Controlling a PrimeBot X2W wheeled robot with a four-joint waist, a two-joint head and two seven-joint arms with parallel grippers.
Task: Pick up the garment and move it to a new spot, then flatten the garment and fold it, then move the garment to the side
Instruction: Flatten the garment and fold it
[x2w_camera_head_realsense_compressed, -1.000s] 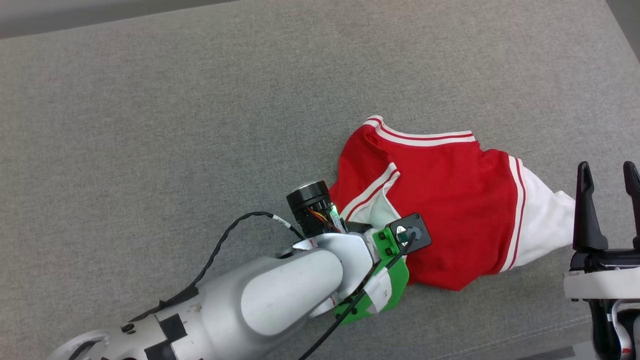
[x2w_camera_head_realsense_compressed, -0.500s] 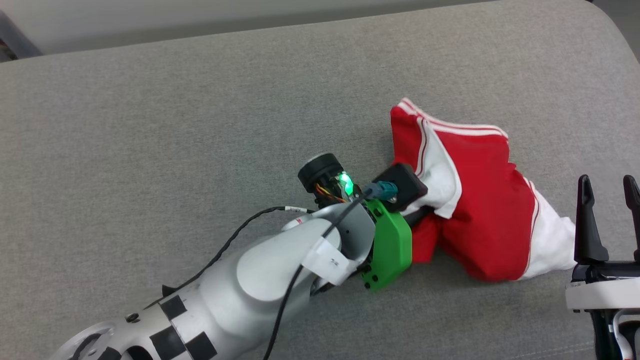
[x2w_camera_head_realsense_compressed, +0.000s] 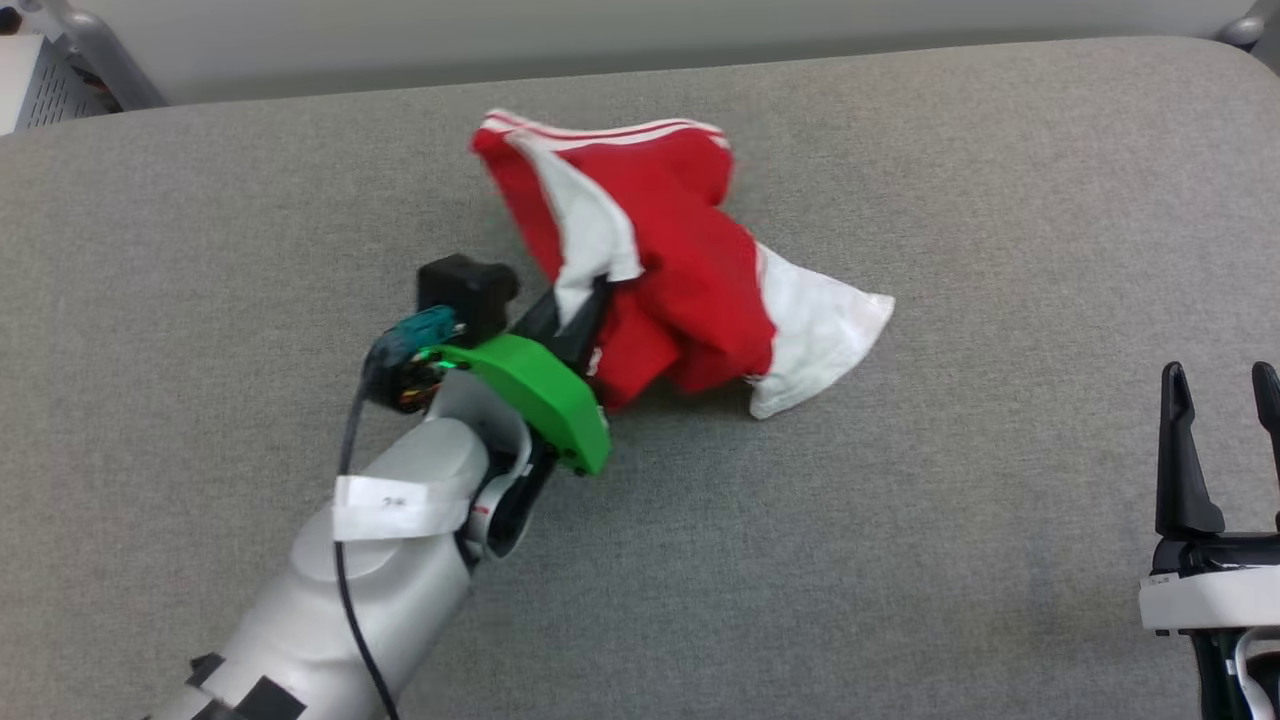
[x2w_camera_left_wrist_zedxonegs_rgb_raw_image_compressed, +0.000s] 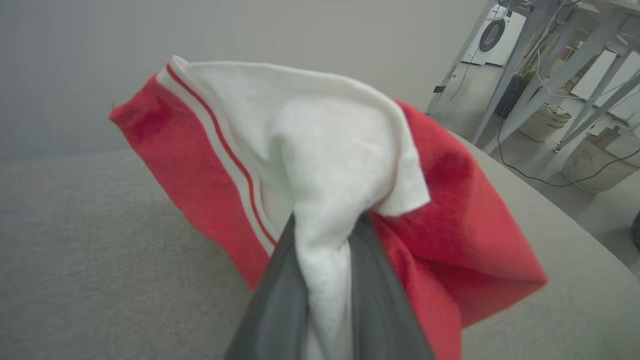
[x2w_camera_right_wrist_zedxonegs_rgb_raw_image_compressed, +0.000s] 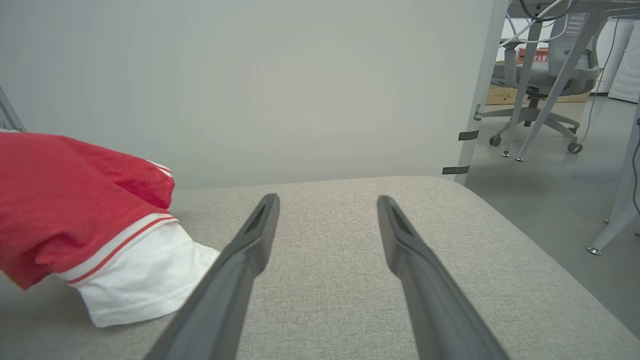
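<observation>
The garment (x2w_camera_head_realsense_compressed: 680, 270) is a red jersey T-shirt with white sleeves and striped trim, bunched and lifted at the middle of the grey surface. My left gripper (x2w_camera_head_realsense_compressed: 585, 305) is shut on a white sleeve of the garment (x2w_camera_left_wrist_zedxonegs_rgb_raw_image_compressed: 325, 165), holding it up; its lower white sleeve still touches the surface. In the left wrist view both dark fingers (x2w_camera_left_wrist_zedxonegs_rgb_raw_image_compressed: 280, 300) pinch white cloth. My right gripper (x2w_camera_head_realsense_compressed: 1220, 380) stands open at the lower right, apart from the garment (x2w_camera_right_wrist_zedxonegs_rgb_raw_image_compressed: 75, 210), with nothing between its fingers (x2w_camera_right_wrist_zedxonegs_rgb_raw_image_compressed: 250, 250). The number print is hidden.
A grey padded surface (x2w_camera_head_realsense_compressed: 900, 560) spreads under everything, with its rounded far edge by a pale wall. Off its right side are metal table legs, an office chair (x2w_camera_right_wrist_zedxonegs_rgb_raw_image_compressed: 540, 85) and white baskets (x2w_camera_left_wrist_zedxonegs_rgb_raw_image_compressed: 595, 165) on the floor.
My left gripper has lifted the garment off the surface and carried it left and away, bunching it. The head camera has shifted. The right gripper stays open in place.
</observation>
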